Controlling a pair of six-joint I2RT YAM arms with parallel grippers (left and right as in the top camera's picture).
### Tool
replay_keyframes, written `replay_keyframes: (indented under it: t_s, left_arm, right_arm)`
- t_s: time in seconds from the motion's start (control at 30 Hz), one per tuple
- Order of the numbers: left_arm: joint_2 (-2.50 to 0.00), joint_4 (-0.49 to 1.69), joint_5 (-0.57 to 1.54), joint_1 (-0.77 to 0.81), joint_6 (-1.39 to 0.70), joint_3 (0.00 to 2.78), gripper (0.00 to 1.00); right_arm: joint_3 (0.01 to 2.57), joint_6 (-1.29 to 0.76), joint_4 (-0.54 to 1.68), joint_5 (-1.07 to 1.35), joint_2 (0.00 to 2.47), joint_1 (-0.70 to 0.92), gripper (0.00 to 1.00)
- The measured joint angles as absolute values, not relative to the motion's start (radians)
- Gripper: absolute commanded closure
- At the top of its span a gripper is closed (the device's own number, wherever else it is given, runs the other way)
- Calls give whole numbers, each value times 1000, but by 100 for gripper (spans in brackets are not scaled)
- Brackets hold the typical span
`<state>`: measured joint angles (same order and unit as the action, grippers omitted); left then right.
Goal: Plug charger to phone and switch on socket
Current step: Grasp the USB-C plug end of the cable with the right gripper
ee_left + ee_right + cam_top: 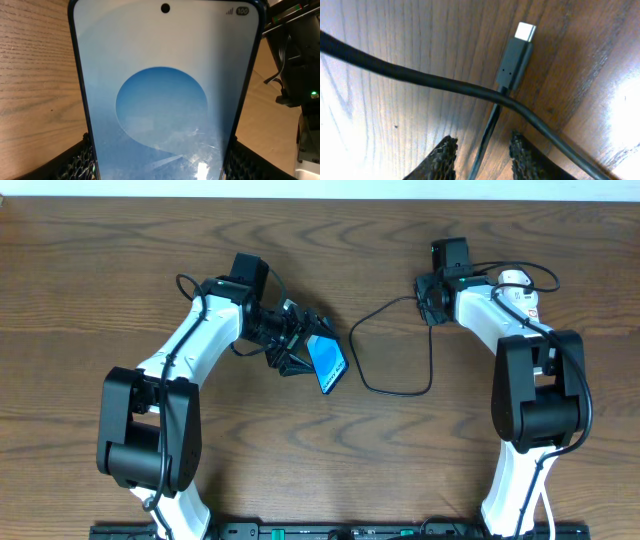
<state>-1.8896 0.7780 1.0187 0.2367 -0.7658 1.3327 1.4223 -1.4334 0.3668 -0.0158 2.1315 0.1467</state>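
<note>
Gripping the phone (328, 364) by its long edges, the left gripper (305, 352) holds it tilted near the middle of the wooden table (80, 270), screen up. In the left wrist view the blue-and-white screen fills the frame, with a meshed fingertip (80, 161) pressed against each lower side.

The right gripper (432, 296) sits closer to the far edge, right of centre. Its jaws stand apart, the thin black charger cable (353, 345) running between them with bare wood showing on either side, so nothing is pinched. The USB-C plug (516, 56) lies just ahead of the fingertips (440, 159), and another stretch of the same cable crosses over it. From above, the cable loops out towards the phone and back and comes close beside it.

The power strip's rounded white end (515, 278) peeks out behind the right arm; the rest is hidden.
</note>
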Motion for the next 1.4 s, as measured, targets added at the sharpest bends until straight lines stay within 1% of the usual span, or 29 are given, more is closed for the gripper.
replay_keyframes:
  t_s: [0.07,0.3,0.47,0.63,0.77,0.93,1.0,1.1,1.13,1.2,1.23,1.27,1.3,1.37,1.4]
  left_arm:
    - [-1890,778,1019,237,-766,1333,31]
    - [-1890,778,1019,237,-766,1333,31]
    - [-1890,778,1019,237,-766,1333,31]
    - [-1890,778,1018,237,-766,1333,31]
    - [-1890,778,1019,237,-766,1333,31]
    - [-1890,778,1019,237,-766,1333,31]
    - [-1890,776,1019,237,-766,1333,31]
    - [-1890,776,1015,237,-766,1333,31]
    - [-1890,776,1015,237,-765,1333,31]
    - [-1890,776,1015,237,-766,1333,31]
    - [-1890,776,1015,237,-766,1333,31]
    - [-1890,776,1015,237,-766,1333,31]
    - [-1890,776,1015,237,-766,1333,31]
    - [-1890,776,1015,237,-766,1333,31]
    - [-1890,776,1015,237,-765,1333,31]
  right_arm:
    - [1426,-1435,369,-16,2137,146,76]
    - [1428,-1433,367,-15,2146,147,99]
    - [1427,-1375,299,17,2160,147,99]
    - [1426,-1225,262,118,2169,146,99]
    - [1425,-1042,294,223,2165,147,99]
    - [1415,-767,504,327,2122,147,99]
    - [1410,-640,666,331,2093,149,99]
    - [1407,-530,842,291,2070,153,99]
    - [1407,-509,889,265,2069,157,94]
    - [1405,-479,965,202,2067,175,73]
    - [1404,-463,986,181,2067,184,62]
    - [1404,-451,995,157,2065,194,54]
    - [1404,-442,999,139,2064,203,43]
    - [1404,-427,996,113,2061,219,32]
    - [1404,-433,995,101,2061,226,29]
